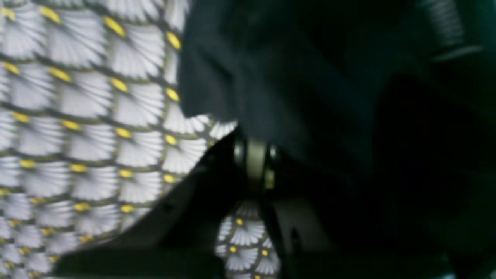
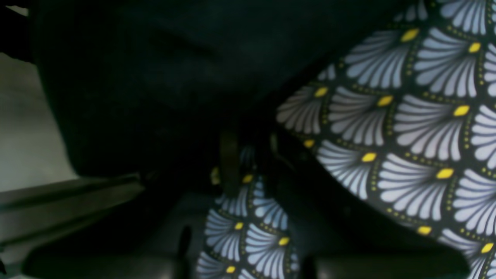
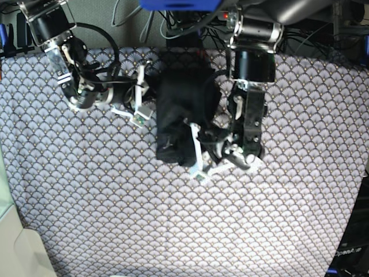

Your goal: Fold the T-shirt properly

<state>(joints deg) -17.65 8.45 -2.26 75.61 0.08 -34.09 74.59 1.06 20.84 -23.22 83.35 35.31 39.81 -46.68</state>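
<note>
The black T-shirt (image 3: 180,107) lies as a narrow bundle at the middle back of the table. My left gripper (image 3: 197,154) is at its lower right corner, with its dark fingers (image 3: 196,144) over the cloth edge. In the left wrist view, dark cloth (image 1: 294,77) covers the fingertips, so the jaws' state is hidden. My right gripper (image 3: 142,97) is at the shirt's left edge. In the right wrist view, dark cloth (image 2: 162,77) fills the upper left and hides its tips too. A grey mark shows at the upper right of the left wrist view.
A fan-patterned tablecloth (image 3: 173,219) with white and yellow marks covers the table. Cables (image 3: 95,40) run behind the right arm at the back left. The table's left edge (image 3: 7,190) shows, with a pale surface beyond it.
</note>
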